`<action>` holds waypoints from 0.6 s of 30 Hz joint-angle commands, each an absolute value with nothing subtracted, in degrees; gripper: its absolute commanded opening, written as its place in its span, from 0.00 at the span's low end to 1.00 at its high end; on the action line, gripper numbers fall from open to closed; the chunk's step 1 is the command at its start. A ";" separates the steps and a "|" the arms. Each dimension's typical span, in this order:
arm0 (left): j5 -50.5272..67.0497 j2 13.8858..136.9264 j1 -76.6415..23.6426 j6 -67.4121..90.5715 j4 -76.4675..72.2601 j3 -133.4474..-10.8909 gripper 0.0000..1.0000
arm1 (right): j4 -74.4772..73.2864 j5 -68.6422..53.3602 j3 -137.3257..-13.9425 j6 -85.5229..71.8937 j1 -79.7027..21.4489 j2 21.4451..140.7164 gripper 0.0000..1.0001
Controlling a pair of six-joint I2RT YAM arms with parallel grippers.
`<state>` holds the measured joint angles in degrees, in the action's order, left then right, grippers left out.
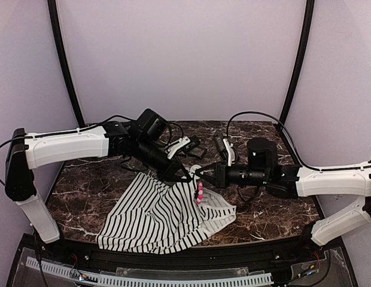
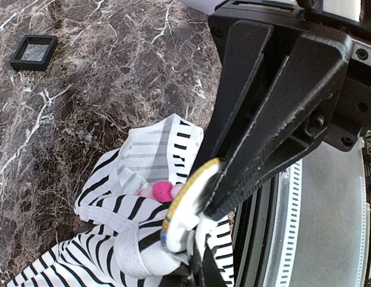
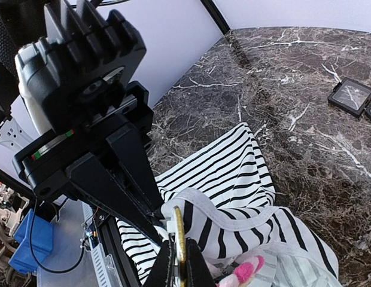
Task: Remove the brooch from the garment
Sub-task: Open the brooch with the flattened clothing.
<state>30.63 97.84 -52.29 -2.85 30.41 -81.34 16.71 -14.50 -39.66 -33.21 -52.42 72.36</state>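
Left wrist: pink-beaded, gold-rimmed brooch [image 2: 182,206] on striped garment [image 2: 113,203], pinched by left gripper [image 2: 212,200] and right gripper [image 3: 178,269]

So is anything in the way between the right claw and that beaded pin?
Nothing visible. The right gripper is closed on the edge of the pin itself, and the left gripper pinches the striped top right beside it.

Dark marble tabletop [image 1: 84,186], white veins; pale lilac walls [image 1: 185,60]; black curved poles [image 1: 66,66]; even soft light.
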 commanded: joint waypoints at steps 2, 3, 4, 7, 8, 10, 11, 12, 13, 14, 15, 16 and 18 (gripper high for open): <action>33.87 95.99 -53.15 -4.12 29.43 -81.62 0.01 | 11.98 -11.23 -40.40 -32.15 -51.94 75.37 0.09; 33.68 96.03 -53.12 -3.97 29.48 -81.64 0.01 | 12.08 -11.85 -40.47 -31.88 -51.95 75.30 0.11; 33.12 96.21 -53.09 -3.83 29.55 -81.65 0.01 | 12.29 -12.35 -40.49 -31.49 -51.96 74.99 0.13; 31.25 96.66 -53.10 -3.56 30.35 -82.07 0.01 | 13.28 -13.66 -39.98 -30.53 -51.94 72.44 0.21; 30.25 97.14 -53.13 -3.45 30.56 -82.17 0.01 | 13.57 -13.95 -39.87 -30.12 -51.94 71.51 0.25; 28.64 97.80 -53.07 -3.19 31.33 -82.70 0.01 | 13.71 -14.40 -39.60 -29.48 -51.94 69.45 0.33; 27.75 98.08 -52.99 -2.86 31.74 -82.99 0.01 | 13.78 -14.70 -39.34 -29.26 -51.90 68.57 0.37; 27.45 98.52 -52.95 -2.54 31.91 -83.22 0.01 | 13.95 -14.81 -38.99 -29.13 -51.93 67.70 0.41; 26.99 98.70 -52.85 -2.37 32.10 -83.31 0.01 | 13.97 -14.88 -38.60 -29.33 -51.86 66.96 0.45; 26.90 99.01 -52.79 -2.09 32.14 -83.43 0.01 | 13.97 -14.64 -38.20 -29.46 -51.86 66.41 0.47; 26.90 99.12 -52.66 -1.97 32.16 -83.46 0.01 | 13.83 -14.39 -37.87 -29.71 -51.86 66.03 0.49; 26.98 99.16 -52.65 -1.88 32.16 -83.55 0.01 | 13.74 -14.08 -37.47 -29.95 -51.86 65.81 0.50; 27.29 99.10 -52.64 -1.77 32.02 -83.46 0.01 | 13.58 -13.27 -36.75 -30.88 -51.77 65.79 0.52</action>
